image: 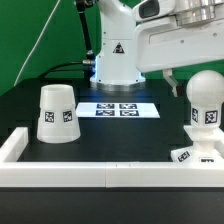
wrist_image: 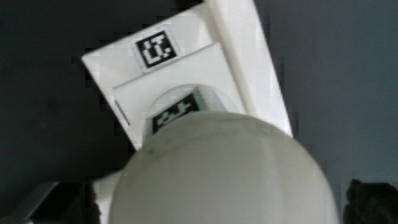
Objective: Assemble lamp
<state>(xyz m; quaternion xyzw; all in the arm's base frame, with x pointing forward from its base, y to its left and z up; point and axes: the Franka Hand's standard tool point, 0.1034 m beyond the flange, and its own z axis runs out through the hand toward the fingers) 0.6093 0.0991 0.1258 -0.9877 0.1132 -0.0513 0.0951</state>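
The bulb (image: 205, 102) stands upright at the exterior view's right, its ball head up, on or just behind the flat base (image: 192, 155), which lies against the front rail. In the wrist view the ball head (wrist_image: 222, 170) fills the space between my fingers, with the tagged base (wrist_image: 169, 75) beneath it. My gripper (image: 184, 82) hangs at ball-head height; its jaws (wrist_image: 210, 208) stand apart on either side of the ball with a small gap each side, open. The cone shade (image: 57, 112) stands on the table at the exterior view's left.
A white rail (image: 90, 172) borders the front and left of the black table. The marker board (image: 119, 109) lies flat in the middle, in front of the robot's base (image: 118, 55). The rail also shows beside the base in the wrist view (wrist_image: 258, 60).
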